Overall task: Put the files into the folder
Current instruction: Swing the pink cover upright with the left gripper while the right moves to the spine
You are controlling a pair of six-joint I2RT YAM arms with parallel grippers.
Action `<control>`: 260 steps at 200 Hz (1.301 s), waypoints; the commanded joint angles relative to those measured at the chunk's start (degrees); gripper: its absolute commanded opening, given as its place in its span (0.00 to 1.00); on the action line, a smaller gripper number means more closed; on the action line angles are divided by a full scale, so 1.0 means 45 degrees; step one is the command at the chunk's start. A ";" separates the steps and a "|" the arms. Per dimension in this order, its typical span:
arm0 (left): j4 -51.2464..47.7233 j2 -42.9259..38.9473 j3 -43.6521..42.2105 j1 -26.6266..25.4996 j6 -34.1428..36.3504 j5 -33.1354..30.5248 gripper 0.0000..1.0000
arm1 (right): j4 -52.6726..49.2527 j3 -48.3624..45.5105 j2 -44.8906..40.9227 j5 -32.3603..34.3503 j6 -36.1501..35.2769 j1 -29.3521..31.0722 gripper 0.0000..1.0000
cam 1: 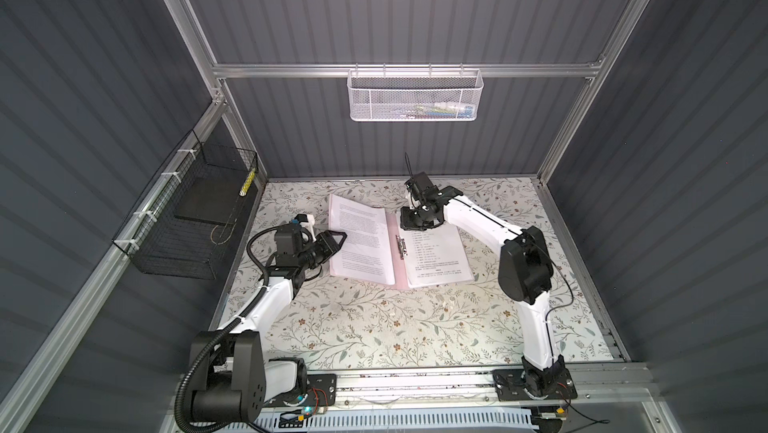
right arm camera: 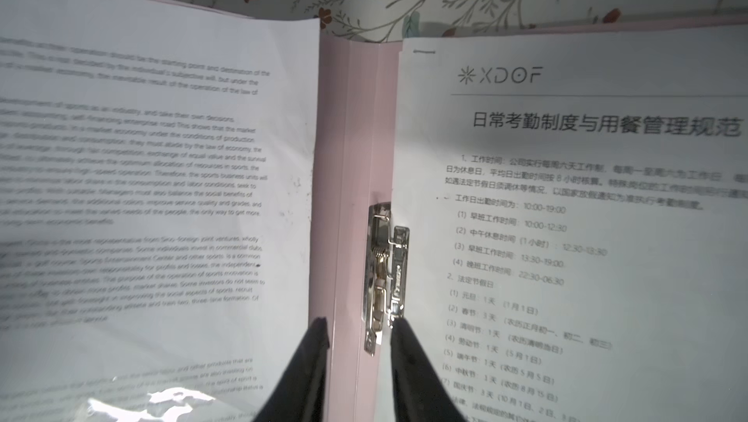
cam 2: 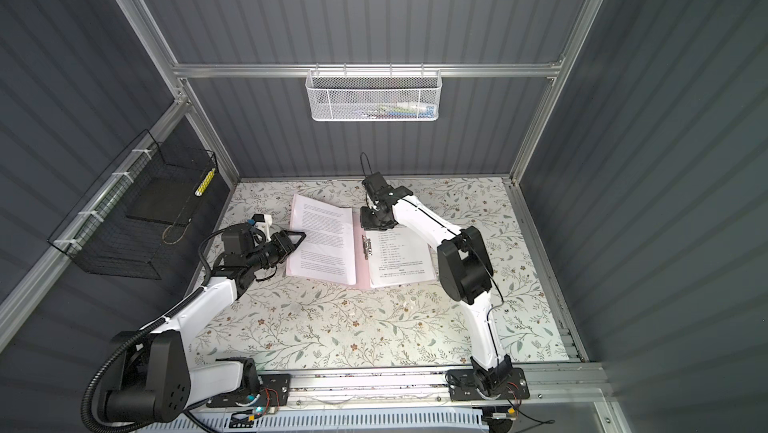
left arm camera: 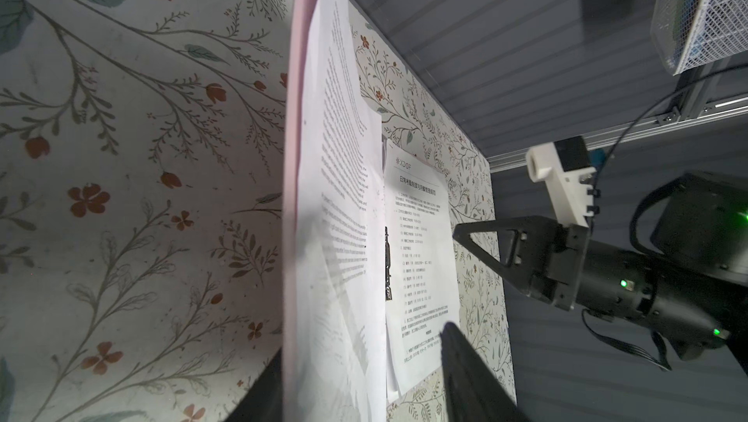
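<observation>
Way off to the left of the folder (cam 1: 398, 275) there's a black wire basket (cam 1: 187, 219) fixed to the side rail, with a dark slab (cam 1: 208, 198) lying in it. Closer in, the left gripper (cam 1: 338, 239) sits right at the folder's outer left edge. Its fingers (left arm camera: 465, 363) are fairly wide, one on either side of the raised left flap and its pages, and there's a visible gap, so nothing's pinched. The folder lies open on the floral table (cam 1: 374, 327), left flap tilted up, right flap flat. The files (cam 1: 359, 240) are inside the folder, some sheets on the left flap and the rest on the right flap, with the logo sheet (right arm camera: 566, 197) on top. Along the folder's spine is the metal clip (right arm camera: 384, 274), and the right gripper (right arm camera: 360, 325) hangs over it, fingers narrow but not closed, straddling the clip's end
</observation>
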 commanded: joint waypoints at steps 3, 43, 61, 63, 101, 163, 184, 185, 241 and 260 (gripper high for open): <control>0.0180 -0.0502 -0.0259 -0.0036 0.0098 -0.0179 0.54 | -0.1453 0.0805 0.0901 0.1233 -0.0489 0.0233 0.23; 0.0131 -0.0749 -0.0491 -0.0036 0.0142 -0.0188 0.53 | -0.1732 0.1448 0.1649 0.1272 -0.0691 0.0593 0.22; 0.0082 -0.0797 -0.0525 -0.0036 0.0220 -0.0199 0.53 | -0.1684 0.1485 0.1852 0.1212 -0.0708 0.0781 0.24; 0.0075 -0.0805 -0.0518 -0.0036 0.0226 -0.0199 0.53 | -0.1676 0.1500 0.1868 0.1209 -0.0708 0.0799 0.24; 0.0060 -0.0746 -0.0515 -0.0036 0.0293 -0.0119 0.54 | -0.1675 0.1472 0.2090 0.1183 -0.0698 0.1076 0.27; 0.0053 -0.0827 -0.0420 -0.0036 0.0346 -0.0121 0.54 | -0.2175 0.1854 0.2587 0.1549 -0.0872 0.1214 0.27; -0.0025 -0.0824 -0.0294 -0.0036 0.0416 -0.0062 0.53 | -0.2191 0.1914 0.2756 0.1572 -0.0847 0.1234 0.27; -0.0025 -0.0825 -0.0288 -0.0036 0.0426 -0.0062 0.53 | -0.2183 0.1925 0.2738 0.1582 -0.0846 0.1234 0.27; -0.0104 -0.0800 -0.0053 -0.0036 0.0485 0.0035 0.54 | -0.2143 0.1888 0.2828 0.1199 -0.0631 0.1234 0.09; -0.0067 -0.0855 0.0103 -0.0036 0.0400 0.0065 0.56 | -0.2059 0.1799 0.2828 0.0799 -0.0470 0.1234 0.01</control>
